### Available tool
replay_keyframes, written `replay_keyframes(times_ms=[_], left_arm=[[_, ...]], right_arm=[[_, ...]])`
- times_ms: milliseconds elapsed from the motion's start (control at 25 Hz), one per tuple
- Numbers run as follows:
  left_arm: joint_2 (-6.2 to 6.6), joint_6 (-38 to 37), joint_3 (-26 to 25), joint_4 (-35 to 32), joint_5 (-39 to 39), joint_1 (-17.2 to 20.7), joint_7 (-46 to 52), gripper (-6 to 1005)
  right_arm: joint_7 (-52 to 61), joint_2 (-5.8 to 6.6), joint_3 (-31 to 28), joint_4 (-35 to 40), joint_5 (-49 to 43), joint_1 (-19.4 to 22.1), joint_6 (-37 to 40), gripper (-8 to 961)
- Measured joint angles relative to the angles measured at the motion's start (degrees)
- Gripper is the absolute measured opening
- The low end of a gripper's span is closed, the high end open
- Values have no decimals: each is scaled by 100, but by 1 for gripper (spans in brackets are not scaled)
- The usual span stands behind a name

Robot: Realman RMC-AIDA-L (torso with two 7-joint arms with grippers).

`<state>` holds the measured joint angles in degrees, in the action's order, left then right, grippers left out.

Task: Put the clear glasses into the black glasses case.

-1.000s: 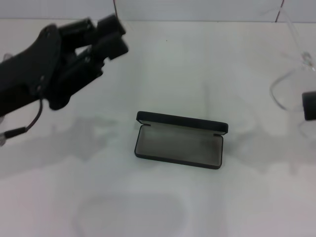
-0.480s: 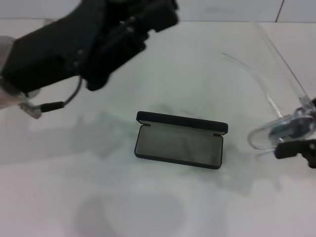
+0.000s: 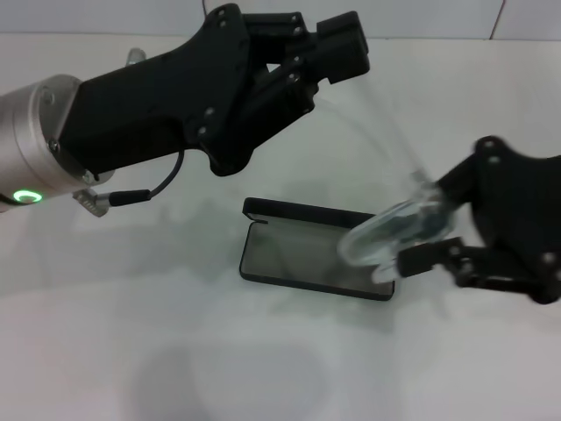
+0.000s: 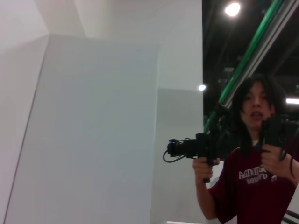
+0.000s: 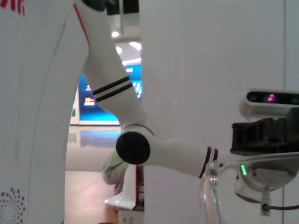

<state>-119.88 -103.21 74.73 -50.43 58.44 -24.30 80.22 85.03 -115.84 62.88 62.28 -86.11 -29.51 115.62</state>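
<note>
The right end effector (image 3: 419, 235), a black jointed unit coming in from the right edge of the head view, is clamped on the clear glasses (image 3: 393, 230), a colourless transparent plastic wraparound pair whose lens end sits between its fingers. The lens hangs over the right end of the black glasses case (image 3: 317, 250), a flat rectangular hinged box with rounded corners lying open on the white surface (image 3: 175, 351), grey lining up and lid raised along its far side; whether the lens touches the case cannot be told. One clear arm of the glasses sweeps up and to the far left toward the left end effector (image 3: 337, 48), a large black unit held high above the surface, left of and beyond the case; its fingers are nearly together. In the right wrist view a clear arm of the glasses shows faintly at the lower edge.
</note>
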Motion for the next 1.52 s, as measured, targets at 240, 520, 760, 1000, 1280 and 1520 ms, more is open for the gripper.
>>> replay_keyframes(times_ms=[240, 520, 760, 1000, 1280, 1520], left_arm=[[0, 30, 5, 14, 101, 35, -28, 67], [0, 30, 6, 30, 129, 68, -34, 68], [0, 30, 21, 81, 230, 55, -21, 68], [5, 29, 166, 96, 298, 10, -20, 67], [13, 29, 263, 95, 350, -3, -19, 67], [19, 20, 304, 95, 357, -13, -13, 68]], right_arm=[[-5, 1, 385, -6, 4, -162, -294, 124], [-119, 1, 372, 12, 269, -175, -294, 123], [-228, 19, 336, -4, 466, -158, -277, 123], [-246, 20, 337, -17, 481, -177, -298, 123], [-303, 18, 339, -116, 450, -236, -351, 123], [-373, 25, 339, -224, 432, -263, -386, 123]])
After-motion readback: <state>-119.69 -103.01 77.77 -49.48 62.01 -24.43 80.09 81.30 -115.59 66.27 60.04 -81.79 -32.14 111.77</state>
